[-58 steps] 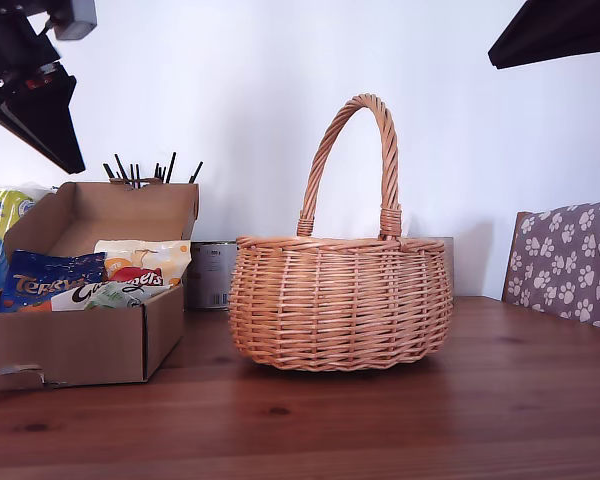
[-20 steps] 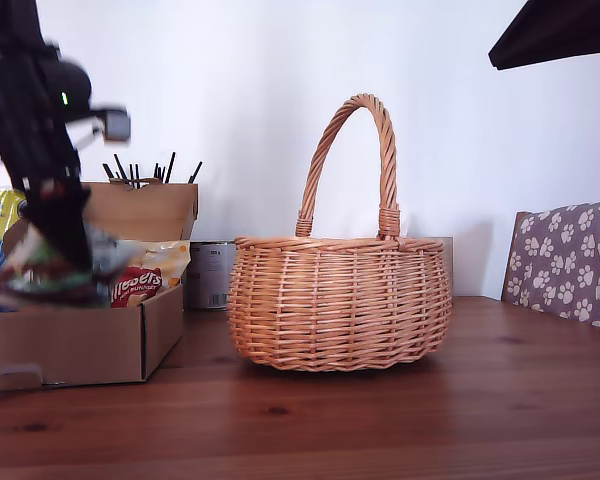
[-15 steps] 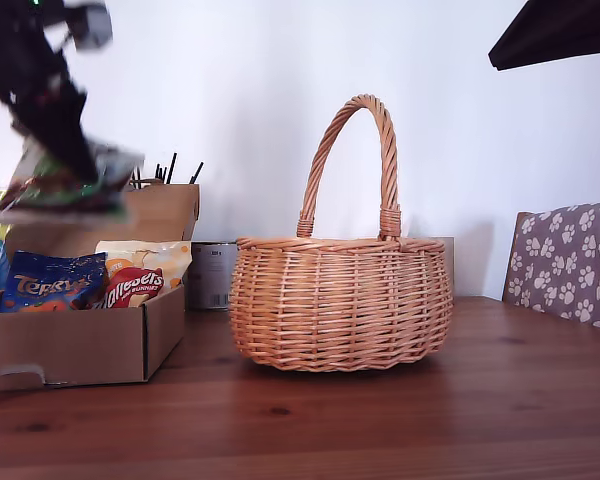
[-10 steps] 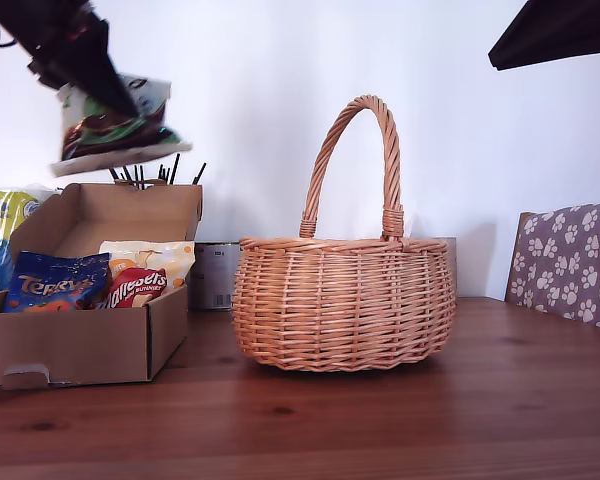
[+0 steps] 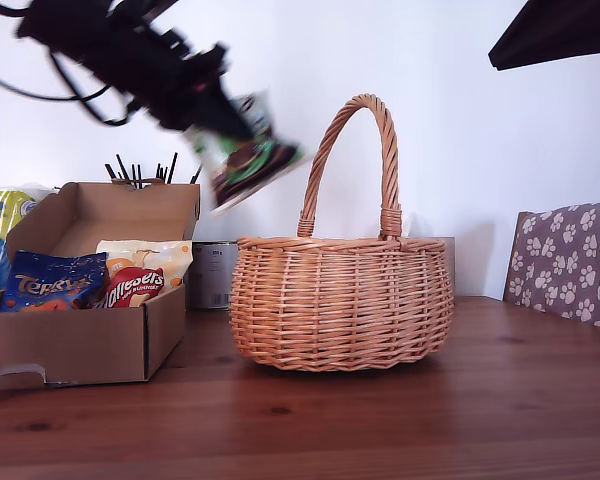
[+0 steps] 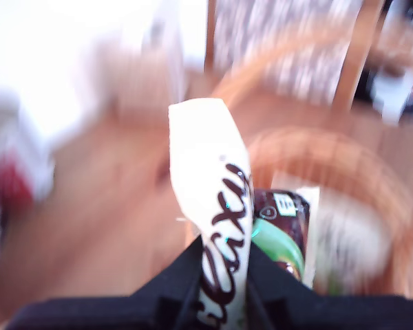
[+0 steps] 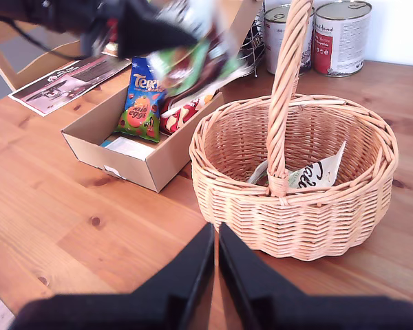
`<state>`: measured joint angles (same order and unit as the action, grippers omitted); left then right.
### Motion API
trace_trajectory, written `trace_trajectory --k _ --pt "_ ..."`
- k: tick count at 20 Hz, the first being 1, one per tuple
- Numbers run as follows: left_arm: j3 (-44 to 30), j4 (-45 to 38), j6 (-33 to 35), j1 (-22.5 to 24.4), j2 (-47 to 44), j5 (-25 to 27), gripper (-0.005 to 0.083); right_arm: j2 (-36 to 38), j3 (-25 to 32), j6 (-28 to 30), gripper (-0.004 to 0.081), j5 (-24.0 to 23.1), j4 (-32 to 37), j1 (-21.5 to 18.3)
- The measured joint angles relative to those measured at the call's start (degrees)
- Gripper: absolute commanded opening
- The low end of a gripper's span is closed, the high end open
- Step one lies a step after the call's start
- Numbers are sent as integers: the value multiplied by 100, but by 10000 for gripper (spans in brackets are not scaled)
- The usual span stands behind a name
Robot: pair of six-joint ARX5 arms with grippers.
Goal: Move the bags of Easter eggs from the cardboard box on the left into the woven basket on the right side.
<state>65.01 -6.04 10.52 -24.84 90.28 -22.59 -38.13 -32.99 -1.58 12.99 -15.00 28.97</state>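
Bag (image 5: pixel 248 158) clamped in first gripper (image 5: pixel 220 128), up in the air between box (image 5: pixel 75 345) and basket (image 5: pixel 340 300). Second gripper (image 7: pixel 216 237) clenched on nothing, high above the table (image 5: pixel 400 420)

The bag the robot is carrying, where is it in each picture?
Exterior view: carried bag in the air, between cardboard box and woven basket handle.
First wrist view: bag clamped in my first end effector.
Second wrist view: bag above the box.
Shared landmark: the basket.
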Motion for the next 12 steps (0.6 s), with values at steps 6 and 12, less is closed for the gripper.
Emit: trace_trajectory --k 6,12 --pt "20 -1307 -409 -570 826 284 -19 0 0 0 -12 0 44 0" --pt "15 -1720 -426 -791 1532 476 -19 2 0 0 -12 0 44 0"
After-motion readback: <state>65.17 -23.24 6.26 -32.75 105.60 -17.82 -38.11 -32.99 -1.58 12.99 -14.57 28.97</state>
